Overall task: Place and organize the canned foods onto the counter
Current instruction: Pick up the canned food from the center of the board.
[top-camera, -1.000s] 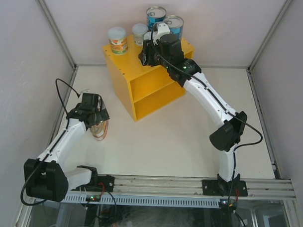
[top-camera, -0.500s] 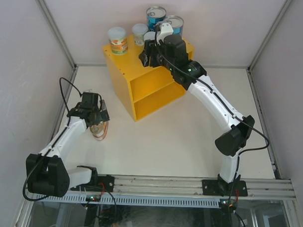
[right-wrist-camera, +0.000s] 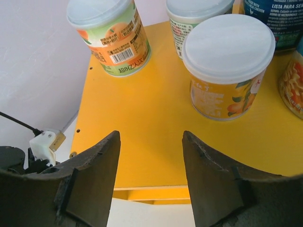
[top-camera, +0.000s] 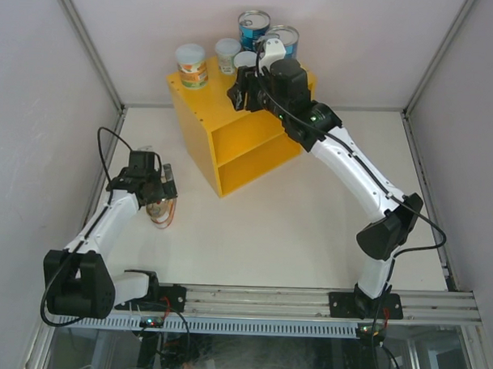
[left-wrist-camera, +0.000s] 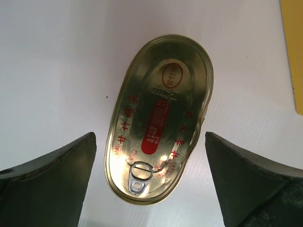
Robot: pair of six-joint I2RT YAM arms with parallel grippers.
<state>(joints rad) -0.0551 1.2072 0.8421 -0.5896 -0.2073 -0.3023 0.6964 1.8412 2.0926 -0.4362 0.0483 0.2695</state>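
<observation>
Your left gripper [left-wrist-camera: 149, 142] is spread wide above the white table [left-wrist-camera: 47, 71]; the flat oval golden tin with red print [left-wrist-camera: 161, 113] lies between its fingers, touching neither; your right gripper [right-wrist-camera: 151, 142] is released too, empty, over the bright yellow box-shaped counter [right-wrist-camera: 142, 104]; the small round white-lidded can [right-wrist-camera: 227, 66] stands upright there, just ahead.
</observation>
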